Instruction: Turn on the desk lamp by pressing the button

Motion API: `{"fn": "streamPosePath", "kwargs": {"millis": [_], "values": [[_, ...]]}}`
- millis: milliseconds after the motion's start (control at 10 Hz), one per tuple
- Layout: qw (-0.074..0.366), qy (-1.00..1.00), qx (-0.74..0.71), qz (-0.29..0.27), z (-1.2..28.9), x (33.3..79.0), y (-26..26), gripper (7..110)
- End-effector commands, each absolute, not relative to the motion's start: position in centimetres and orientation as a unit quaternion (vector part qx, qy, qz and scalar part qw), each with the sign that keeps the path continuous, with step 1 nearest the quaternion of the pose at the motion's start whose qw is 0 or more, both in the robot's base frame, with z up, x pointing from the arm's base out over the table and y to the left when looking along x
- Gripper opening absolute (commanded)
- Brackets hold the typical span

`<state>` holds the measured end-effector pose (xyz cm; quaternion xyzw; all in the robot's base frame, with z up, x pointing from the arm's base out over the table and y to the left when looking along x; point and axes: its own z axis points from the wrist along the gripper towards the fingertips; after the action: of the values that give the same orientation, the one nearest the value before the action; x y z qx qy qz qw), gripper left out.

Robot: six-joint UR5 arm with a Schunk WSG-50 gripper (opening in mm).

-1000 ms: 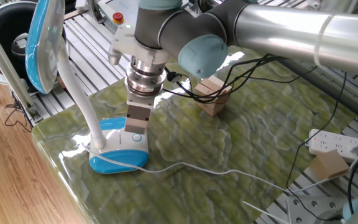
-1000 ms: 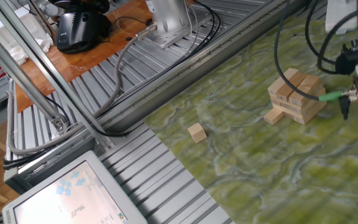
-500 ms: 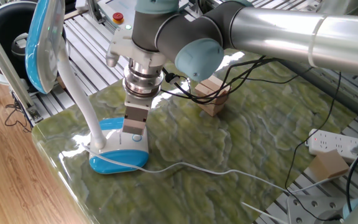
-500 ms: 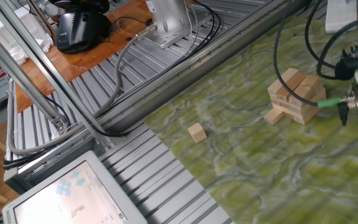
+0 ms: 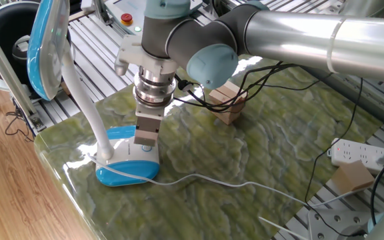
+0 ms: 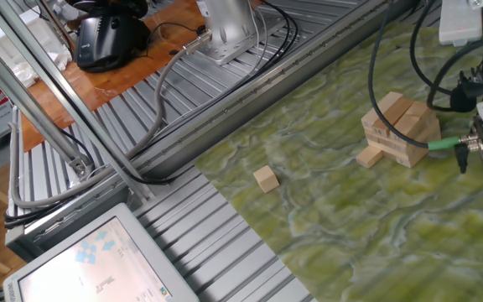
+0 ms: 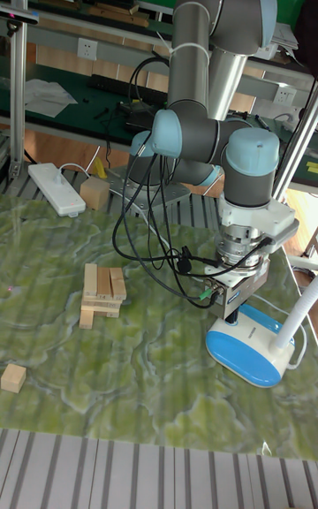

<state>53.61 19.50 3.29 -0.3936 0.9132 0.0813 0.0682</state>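
Gripper (image 5: 145, 141) hanging directly over the desk lamp (image 5: 127, 160) base at the table's (image 5: 199, 150) near-left corner, tip covering the button; finger opening cannot be told.

Two raised oblique side views and one tall frontal view, all sharing the wooden block stack (image 5: 228, 101).

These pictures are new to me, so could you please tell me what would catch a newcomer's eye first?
First, the big silver-grey robot arm, reaching from the right with its gripper pointed down over the blue-and-white base of the desk lamp near the table's front left corner. Next, the lamp's large blue-rimmed head standing tall at far left. Then the stack of wooden blocks mid-table.
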Motion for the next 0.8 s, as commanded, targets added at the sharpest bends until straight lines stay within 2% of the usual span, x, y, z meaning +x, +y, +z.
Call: {"fn": "streamPosePath", "kwargs": {"millis": [0, 700], "values": [[0.069, 0.915, -0.389, 0.086, 2.95, 53.33, 19.90, 7], [0.068, 0.916, -0.386, 0.085, 2.58, 52.90, 20.15, 7]]}}
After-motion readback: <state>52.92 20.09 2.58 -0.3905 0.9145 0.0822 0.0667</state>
